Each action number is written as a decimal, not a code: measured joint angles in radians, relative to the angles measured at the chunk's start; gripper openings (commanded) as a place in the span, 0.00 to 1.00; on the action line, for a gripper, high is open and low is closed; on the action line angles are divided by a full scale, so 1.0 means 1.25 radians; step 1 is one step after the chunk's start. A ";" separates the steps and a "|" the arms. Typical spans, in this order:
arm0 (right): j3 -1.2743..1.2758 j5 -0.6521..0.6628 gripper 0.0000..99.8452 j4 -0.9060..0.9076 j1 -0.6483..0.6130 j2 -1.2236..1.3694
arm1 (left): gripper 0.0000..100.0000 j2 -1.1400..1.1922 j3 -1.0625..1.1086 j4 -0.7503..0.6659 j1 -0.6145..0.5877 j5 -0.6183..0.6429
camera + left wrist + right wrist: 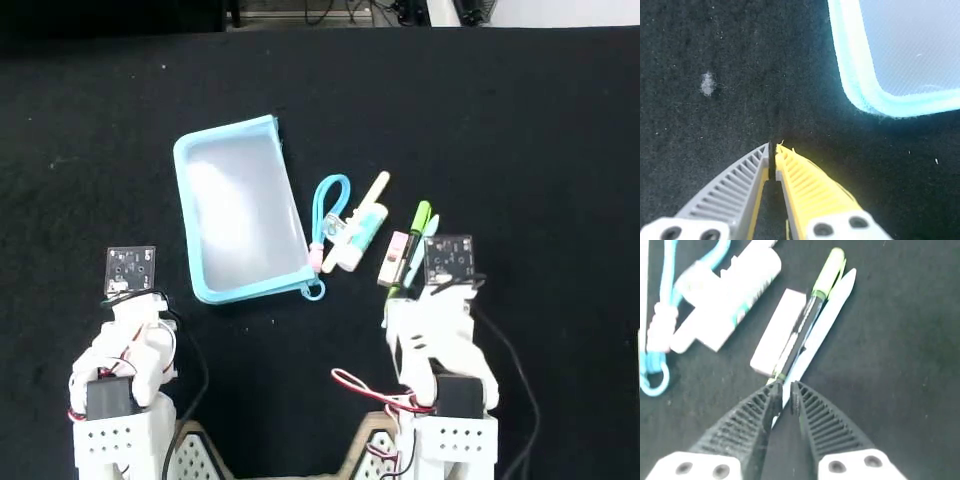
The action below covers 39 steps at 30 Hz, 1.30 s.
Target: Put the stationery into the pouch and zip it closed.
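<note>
Nothing is in the pouch (240,205) yet. It lies flat on the table (520,120), and I can't tell if the zip is open. The stationery sits in a cluster just beside its zip side, between the pouch and my right arm: loop (657,340), tube (725,295), eraser (777,332), green pen (815,305), pale pen (835,305).

My left gripper (774,152) is clenched on nothing, over bare table near the pouch's corner. My right gripper (785,390) has its fingers pressed nearly together, tips over the near ends of the two pens. I can't make out anything gripped.

I take the step to be the first pick-up, probably the green pen. To do it well:
- Spread the right fingers first.
- Move along to the pen's middle instead of pinching its end.
- Close across the barrel.

The green pen touches the pale pen and lies against the eraser, so a sloppy pinch could drag both. My left gripper should likely pin or lift the pouch's zip edge so the mouth stays open.
</note>
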 measured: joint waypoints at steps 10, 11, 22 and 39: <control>0.000 0.029 0.04 0.002 0.000 0.000 | 0.03 0.000 0.000 -0.182 -0.036 -0.002; 0.000 0.054 0.04 0.014 0.000 0.000 | 0.03 -0.001 0.000 -0.222 -0.043 -0.004; 0.000 0.225 0.04 0.033 0.000 0.000 | 0.03 -0.001 0.000 -0.684 -0.145 -0.004; 0.000 0.227 0.04 0.033 0.000 0.000 | 0.03 -0.001 0.000 -0.695 0.065 -0.005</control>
